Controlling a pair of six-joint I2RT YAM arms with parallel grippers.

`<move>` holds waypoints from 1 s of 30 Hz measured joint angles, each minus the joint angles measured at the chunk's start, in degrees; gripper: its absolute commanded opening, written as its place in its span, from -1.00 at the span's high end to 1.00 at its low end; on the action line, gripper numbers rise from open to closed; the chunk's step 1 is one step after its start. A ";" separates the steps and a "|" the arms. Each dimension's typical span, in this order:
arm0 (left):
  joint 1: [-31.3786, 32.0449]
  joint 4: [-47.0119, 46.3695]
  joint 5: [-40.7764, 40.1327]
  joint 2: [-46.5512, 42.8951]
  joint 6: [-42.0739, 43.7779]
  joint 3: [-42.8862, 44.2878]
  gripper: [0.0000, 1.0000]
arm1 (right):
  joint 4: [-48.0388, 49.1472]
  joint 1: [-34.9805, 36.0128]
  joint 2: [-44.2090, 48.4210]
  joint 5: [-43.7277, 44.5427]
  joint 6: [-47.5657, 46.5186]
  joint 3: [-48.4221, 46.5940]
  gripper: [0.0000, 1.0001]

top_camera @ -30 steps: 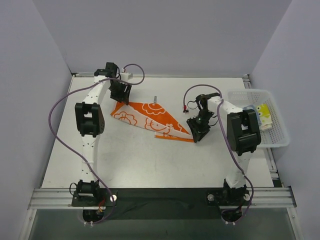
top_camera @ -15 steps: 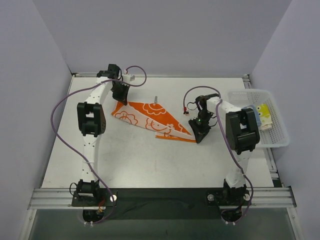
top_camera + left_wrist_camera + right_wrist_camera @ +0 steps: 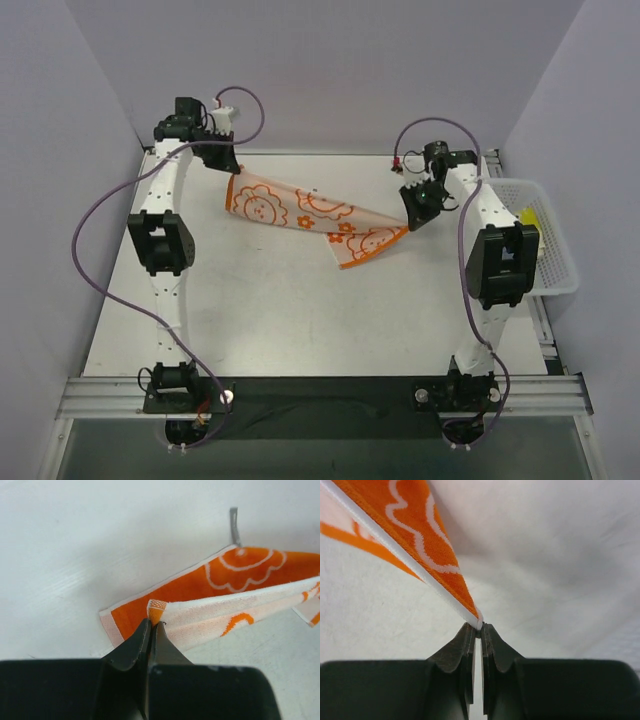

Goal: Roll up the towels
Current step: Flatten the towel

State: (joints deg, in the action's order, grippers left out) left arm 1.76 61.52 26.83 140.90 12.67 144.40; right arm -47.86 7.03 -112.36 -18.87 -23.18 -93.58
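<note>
An orange towel (image 3: 305, 213) with white flower outlines hangs stretched between both arms above the white table (image 3: 280, 310). My left gripper (image 3: 228, 178) is shut on its left corner; in the left wrist view the black tips (image 3: 152, 627) pinch the pale-edged orange towel (image 3: 210, 585). My right gripper (image 3: 412, 222) is shut on the opposite corner, and the right wrist view shows the orange towel (image 3: 420, 540) running up and left from the pinched tips (image 3: 480, 626). A lower corner droops toward the table. A yellow towel (image 3: 528, 217) lies in the basket.
A white mesh basket (image 3: 555, 270) stands at the table's right edge, right of the right arm. A small grey tag (image 3: 233, 522) sticks out from the towel's far edge. Purple walls enclose the back and sides.
Both grippers closed on the orange towel's corners and lifted it, moving up and outward. The towel went from lying flat to hanging stretched between them.
</note>
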 measured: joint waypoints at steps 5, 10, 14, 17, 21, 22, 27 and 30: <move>-3.93 -6.38 7.50 -5.44 -4.44 1.95 1.00 | 0.42 -1.29 -1.36 0.42 -0.96 -20.98 1.00; -6.62 -16.11 13.86 -10.34 -7.58 0.74 1.00 | 1.46 -1.09 -2.73 1.07 -1.60 -34.84 1.00; -9.11 -23.26 20.96 -18.53 -6.84 -10.62 1.00 | 3.93 0.24 0.24 2.60 -5.11 -28.98 1.00; -11.69 -26.73 26.29 -27.45 -1.51 -26.77 0.96 | 6.91 2.36 4.39 3.28 -8.48 -15.56 1.00; -13.73 -27.08 27.85 -37.11 10.38 -48.74 0.95 | 10.80 7.30 9.75 5.75 -13.42 5.86 1.00; -13.99 -27.23 27.76 -38.86 13.81 -53.90 0.94 | 11.02 8.50 10.58 6.38 -14.43 9.94 1.00; -14.34 -20.44 24.90 -43.63 32.63 -71.78 0.44 | 12.72 12.96 14.03 9.51 -17.88 25.14 0.63; -14.93 -13.62 22.47 -45.33 42.60 -75.63 0.07 | 12.46 14.84 16.50 11.21 -18.43 29.62 -0.06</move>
State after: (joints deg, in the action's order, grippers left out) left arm -13.17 47.90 49.30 95.57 55.27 68.77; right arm -35.40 21.87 -95.85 -7.66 -41.60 -63.96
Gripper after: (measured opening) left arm 0.397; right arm 0.350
